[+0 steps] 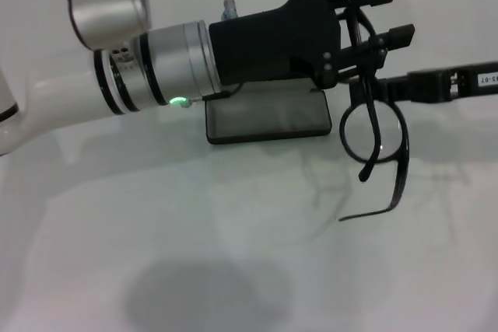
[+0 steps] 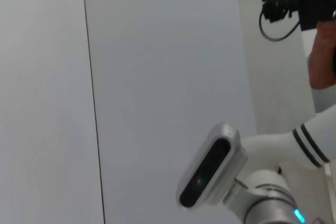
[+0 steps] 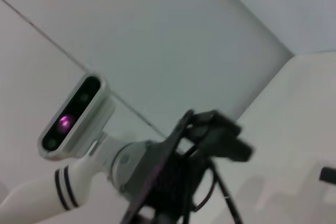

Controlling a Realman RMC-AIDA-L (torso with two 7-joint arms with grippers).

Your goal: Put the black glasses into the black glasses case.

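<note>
The black glasses [image 1: 375,139] hang in the air at the right, one lens above the other, with a temple arm sticking out at the bottom. My right gripper [image 1: 372,85] reaches in from the right and is shut on the frame near the bridge. My left gripper [image 1: 387,15] comes from the left. Its fingers stand apart around the upper rim of the glasses. The black glasses case [image 1: 268,120] lies flat on the table, below and behind the left gripper's body, partly hidden by it. The right wrist view shows the left gripper [image 3: 212,135] from close by.
The white table [image 1: 233,254] spreads in front of the case, with a round shadow near the front. A tiled white wall [image 2: 157,77] stands behind. The left forearm [image 1: 156,60] crosses above the case's left side.
</note>
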